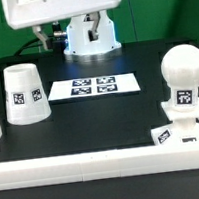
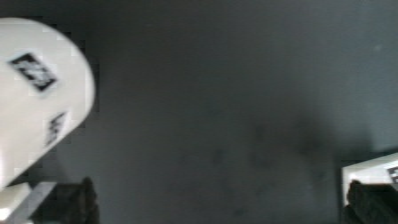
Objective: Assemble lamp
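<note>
While the black table (image 1: 89, 114) fills the exterior view, the marker board (image 1: 94, 86) lies at centre, the shade (image 1: 24, 95) at nine o'clock, and the bulb (image 1: 181, 77) stands on the base (image 1: 183, 125) at three o'clock. The gripper (image 2: 214, 205) is barely visible, its fingers wide open.

A white robot arm (image 1: 62, 13) with smooth, glossy, boxy casing fills the top of the exterior view. Behind it stands a rounded white base (image 1: 90, 38) with dark joint gaps and thin dark cables. The wrist view shows two black fingertips (image 2: 59, 200).
</note>
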